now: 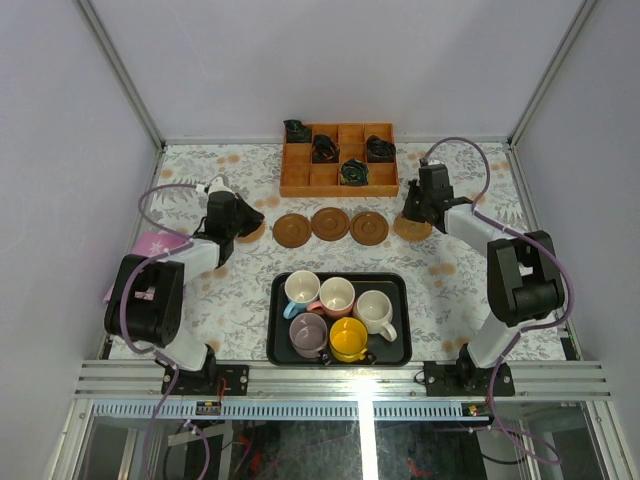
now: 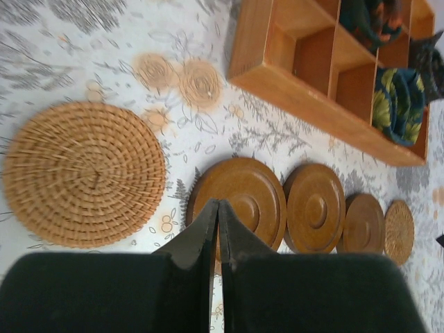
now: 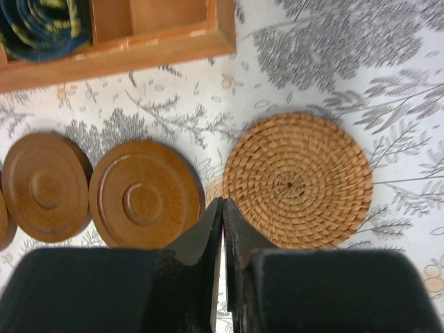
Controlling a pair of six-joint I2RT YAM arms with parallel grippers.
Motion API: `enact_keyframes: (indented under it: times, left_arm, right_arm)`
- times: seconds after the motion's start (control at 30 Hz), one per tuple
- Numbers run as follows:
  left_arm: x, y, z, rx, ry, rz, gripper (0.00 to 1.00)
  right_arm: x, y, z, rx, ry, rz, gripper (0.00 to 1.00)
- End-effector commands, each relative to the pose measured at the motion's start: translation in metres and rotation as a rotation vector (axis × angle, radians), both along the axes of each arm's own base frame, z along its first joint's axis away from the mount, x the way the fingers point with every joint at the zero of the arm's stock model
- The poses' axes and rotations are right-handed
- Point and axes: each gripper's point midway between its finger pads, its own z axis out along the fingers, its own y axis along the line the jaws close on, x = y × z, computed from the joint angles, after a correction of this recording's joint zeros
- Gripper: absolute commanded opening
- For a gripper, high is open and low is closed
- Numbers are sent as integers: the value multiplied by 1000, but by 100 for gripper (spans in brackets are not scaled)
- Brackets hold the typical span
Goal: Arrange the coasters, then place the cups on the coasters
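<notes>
The left end effector [image 2: 218, 205] has its two black fingers pressed together and holds nothing. In its wrist view the tips sit over the near edge of the first dark brown round coaster [image 2: 243, 198], and the left tan woven round coaster [image 2: 84, 173] lies just beside it on the floral-print tabletop [image 2: 62, 41]. The right end effector [image 3: 223, 201] also shows its fingers together and empty. Its tips are between the last dark brown round coaster [image 3: 144, 203] and the right tan woven round coaster [image 3: 298, 180].

From above, the five discs lie in one row, with the woven ones at the ends and the middle dark brown round coaster [image 1: 330, 222] at the centre. Just behind the row stands the orange wooden grid box [image 1: 338, 158], with dark bundles in some compartments. In front of the row, the black rectangular tray [image 1: 396, 284] carries all five cups: the light blue mug [image 1: 301, 290], pink mug [image 1: 335, 296], cream-white mug [image 1: 374, 311], mauve-grey mug [image 1: 308, 333] and bright yellow mug [image 1: 349, 339].
</notes>
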Motion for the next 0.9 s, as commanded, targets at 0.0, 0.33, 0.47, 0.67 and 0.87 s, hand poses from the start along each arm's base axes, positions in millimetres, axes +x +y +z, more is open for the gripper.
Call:
enact_keyframes:
  times: [0.0, 0.33, 0.47, 0.67, 0.87]
  left_arm:
    - [4, -38, -6, -65, -34, -168, 0]
    - [10, -95, -20, -62, -19, -328, 0]
    - [12, -105, -27, -67, -5, -351, 0]
    - [15, -110, -46, -76, 38, -355, 0]
    - [14, -105, -59, -64, 80, -327, 0]
  right_arm:
    - [-5, 33, -2, 38, -7, 110, 7]
    - [5, 77, -11, 37, 6, 217, 3]
    - [10, 87, -19, 52, 23, 238, 2]
    - [10, 98, -33, 71, 58, 267, 2]
    - [-1, 103, -49, 69, 103, 281, 2]
